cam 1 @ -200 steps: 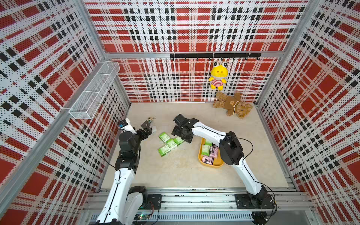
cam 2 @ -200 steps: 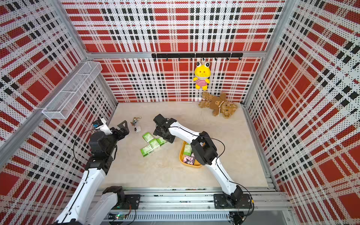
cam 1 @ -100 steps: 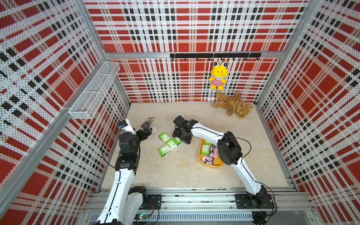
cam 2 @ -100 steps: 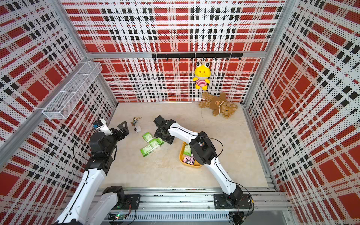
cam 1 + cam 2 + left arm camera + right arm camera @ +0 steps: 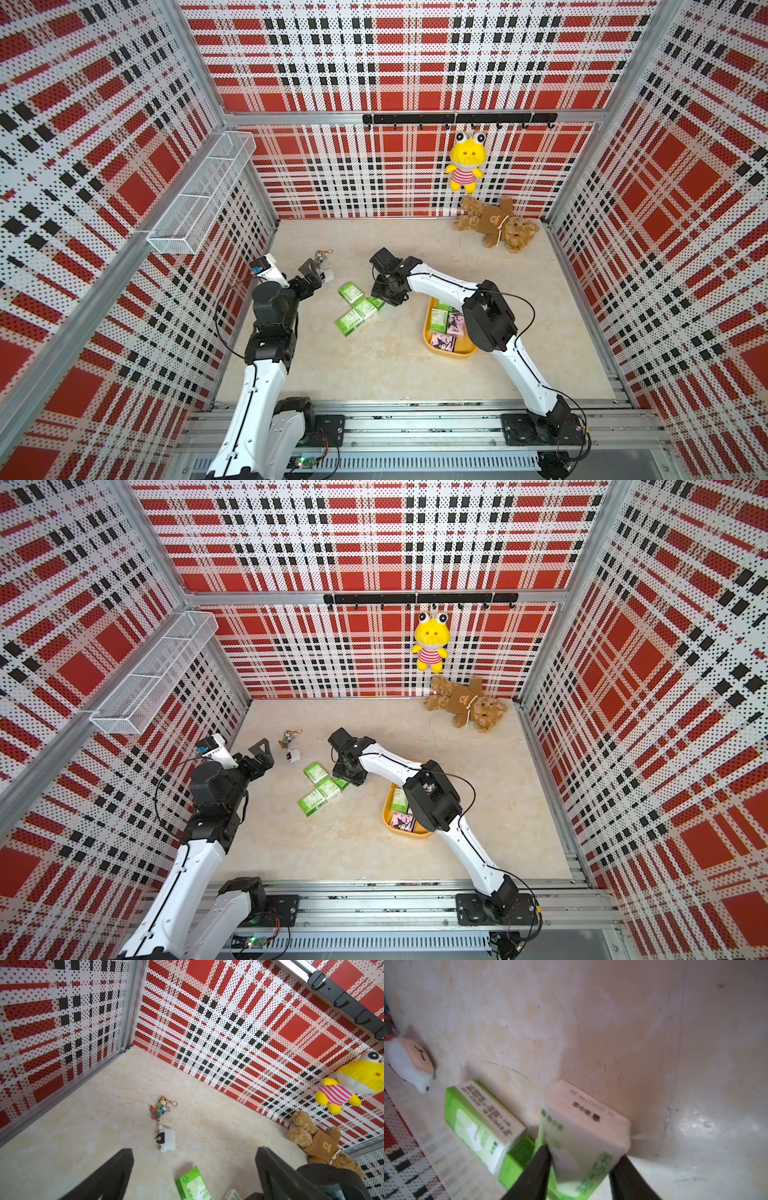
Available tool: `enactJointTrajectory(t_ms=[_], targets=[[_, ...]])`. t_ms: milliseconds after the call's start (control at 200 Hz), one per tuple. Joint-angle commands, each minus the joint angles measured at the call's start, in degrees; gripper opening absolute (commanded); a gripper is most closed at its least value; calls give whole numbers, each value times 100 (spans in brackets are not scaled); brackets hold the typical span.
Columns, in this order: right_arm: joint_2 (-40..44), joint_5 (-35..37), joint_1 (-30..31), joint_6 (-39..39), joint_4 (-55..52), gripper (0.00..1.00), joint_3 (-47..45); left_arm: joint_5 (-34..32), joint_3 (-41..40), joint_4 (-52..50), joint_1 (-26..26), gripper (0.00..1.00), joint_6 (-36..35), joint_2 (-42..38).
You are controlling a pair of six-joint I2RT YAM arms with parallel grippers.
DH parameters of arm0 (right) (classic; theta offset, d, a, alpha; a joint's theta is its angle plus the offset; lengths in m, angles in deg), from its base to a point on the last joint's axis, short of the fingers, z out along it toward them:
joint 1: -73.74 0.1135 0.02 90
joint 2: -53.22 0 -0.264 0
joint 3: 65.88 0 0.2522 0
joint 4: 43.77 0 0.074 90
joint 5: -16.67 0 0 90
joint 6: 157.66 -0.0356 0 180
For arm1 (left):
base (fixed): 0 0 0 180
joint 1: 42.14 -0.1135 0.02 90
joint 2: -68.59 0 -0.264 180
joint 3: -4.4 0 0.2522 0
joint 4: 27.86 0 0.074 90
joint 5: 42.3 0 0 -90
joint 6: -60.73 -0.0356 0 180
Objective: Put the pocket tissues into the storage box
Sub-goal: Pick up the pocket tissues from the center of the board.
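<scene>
Three green-and-white pocket tissues (image 5: 351, 292) (image 5: 365, 308) (image 5: 350, 323) lie in a loose cluster on the floor, seen in both top views. At the cluster's right edge is another green packet (image 5: 581, 1118), partly hidden under my right gripper (image 5: 584, 1152) in the top views. In the right wrist view its two fingers are at that packet's sides, closing on it. The yellow-orange storage box (image 5: 428, 336) lies to the right and holds a green packet (image 5: 439, 320) and pink ones (image 5: 442, 341). My left gripper (image 5: 194, 1149) stands open and holds nothing, left of the cluster.
A small white plush (image 5: 328, 275) and a fox keychain (image 5: 320, 257) lie beside the left gripper. A teddy bear (image 5: 496, 224) lies at the back right under a hanging yellow frog plush (image 5: 465, 166). A white wire basket (image 5: 199, 195) hangs on the left wall.
My right gripper has come down slightly at the cluster's right edge and its jaws are closing from wide open onto the green packet. The left arm has not moved.
</scene>
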Motion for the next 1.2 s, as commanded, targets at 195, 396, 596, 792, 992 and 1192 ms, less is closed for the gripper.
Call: enactJointTrajectory(t_ms=[195, 396, 596, 792, 992, 1192], targets=[[261, 122, -59, 517, -226, 26, -708, 39, 16, -54, -133, 99, -126, -91], [641, 314, -143, 1214, -165, 13, -886, 79, 16, -51, -147, 99, -87, -82], [996, 460, -183, 1937, -46, 7, -844, 90, 95, -96, -141, 99, -82, -73], [1637, 673, -259, 2451, 313, 3, -1239, 105, 172, -142, -141, 99, -47, -73], [2603, 570, -552, 3002, 607, 2, -2054, 127, 210, -151, -146, 99, 28, -38], [3965, 582, -1144, 3347, 574, 2, -3307, 146, 212, -128, -145, 99, 118, -2]])
